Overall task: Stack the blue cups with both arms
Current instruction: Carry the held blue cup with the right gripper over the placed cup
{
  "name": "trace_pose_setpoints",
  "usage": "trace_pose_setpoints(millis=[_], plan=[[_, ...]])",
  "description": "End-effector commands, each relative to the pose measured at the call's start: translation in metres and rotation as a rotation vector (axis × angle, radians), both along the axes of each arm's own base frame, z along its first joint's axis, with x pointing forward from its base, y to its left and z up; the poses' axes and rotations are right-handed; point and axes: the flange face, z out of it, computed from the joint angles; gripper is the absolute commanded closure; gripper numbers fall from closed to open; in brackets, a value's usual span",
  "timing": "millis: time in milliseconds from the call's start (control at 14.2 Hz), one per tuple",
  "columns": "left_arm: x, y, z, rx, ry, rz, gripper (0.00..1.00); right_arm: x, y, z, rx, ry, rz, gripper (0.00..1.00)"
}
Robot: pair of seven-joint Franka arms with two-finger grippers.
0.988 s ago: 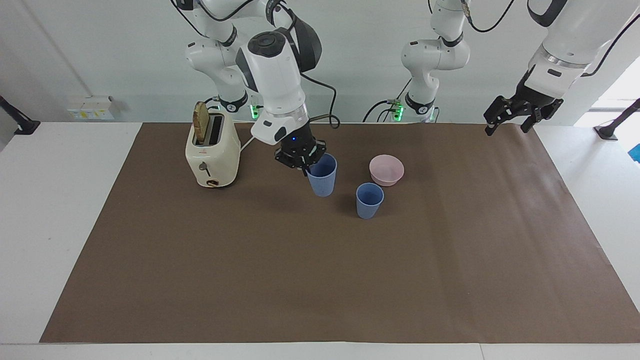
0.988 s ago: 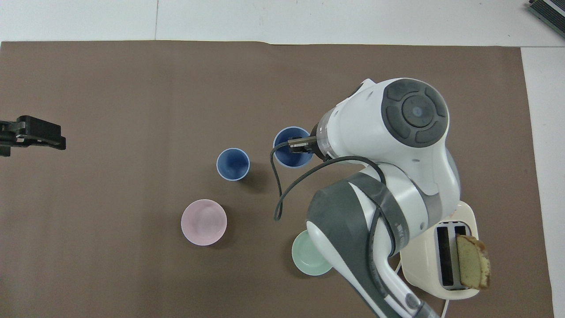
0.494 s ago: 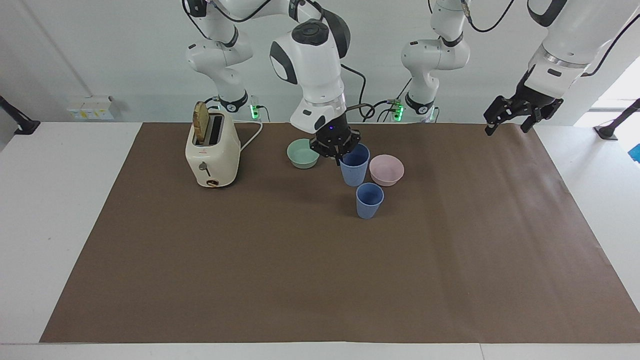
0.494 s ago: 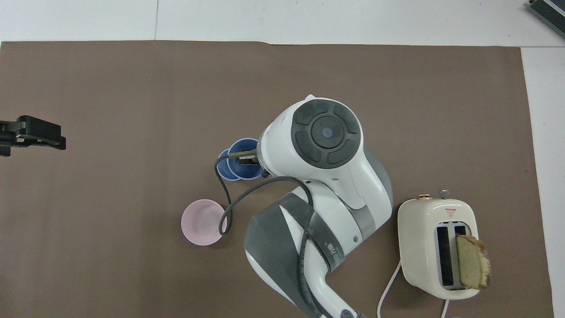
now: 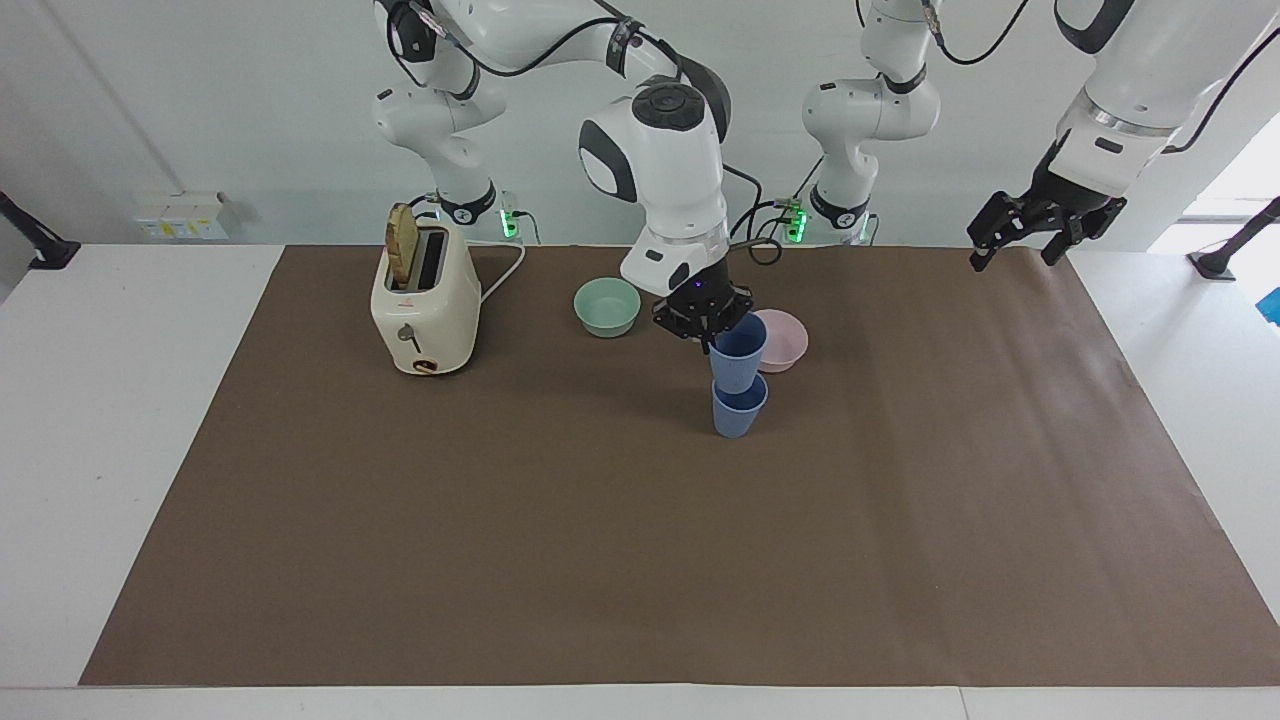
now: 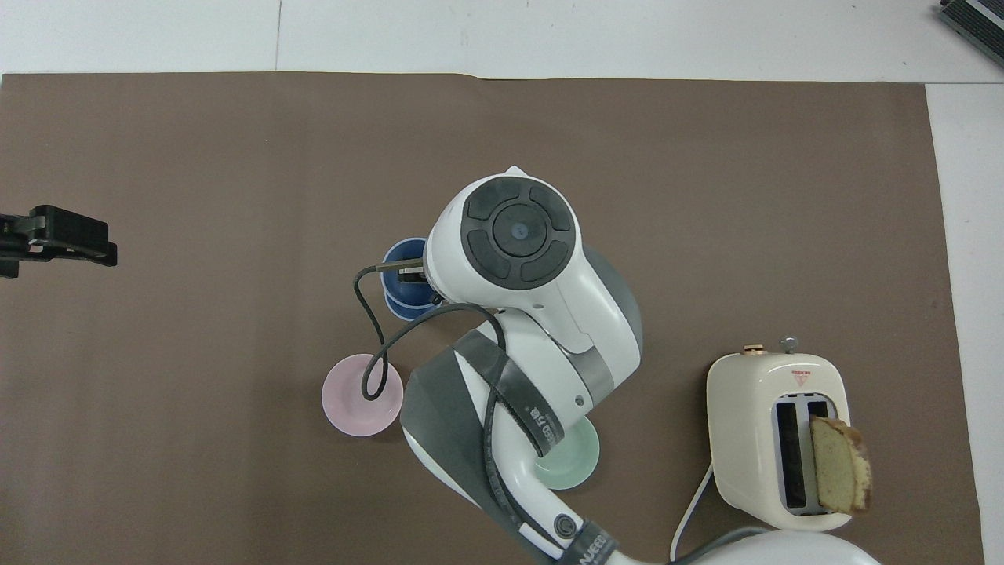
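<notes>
My right gripper point(image 5: 714, 338) is shut on the rim of one blue cup point(image 5: 738, 356) and holds it upright, straight over the second blue cup point(image 5: 740, 410). The held cup's base is at the mouth of the standing cup, which stands on the brown mat. In the overhead view the right gripper point(image 6: 408, 275) and its arm cover part of the held cup point(image 6: 398, 257), and only an edge of the standing cup point(image 6: 409, 311) shows. My left gripper point(image 5: 1020, 238) is open and empty. It waits raised over the mat's edge at the left arm's end and also shows in the overhead view point(image 6: 55, 239).
A pink bowl point(image 5: 788, 338) sits beside the cups, a little nearer to the robots. A mint-green bowl point(image 5: 607, 306) lies toward the right arm's end. A cream toaster point(image 5: 425, 310) with a slice of bread in it stands farther toward that end.
My right gripper has carried the blue cup sideways toward the left arm's end, from beside the toaster area to over the standing cup, and lowered it. The left arm has not moved.
</notes>
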Motion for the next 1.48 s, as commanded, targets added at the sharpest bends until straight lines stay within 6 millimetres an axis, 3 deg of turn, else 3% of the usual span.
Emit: trace_pose_setpoints(millis=[0,494,1412], plan=[[-0.005,0.002,0.005,0.010,0.000,-0.009,0.00,0.005,0.007,-0.003,-0.009,-0.024,-0.021,1.00],[-0.005,0.002,0.005,0.010,0.002,-0.009,0.00,0.006,0.020,-0.026,-0.004,-0.018,-0.032,1.00],[-0.005,0.002,0.005,0.010,0.002,-0.009,0.00,0.007,0.020,-0.034,-0.012,-0.023,-0.030,1.00]])
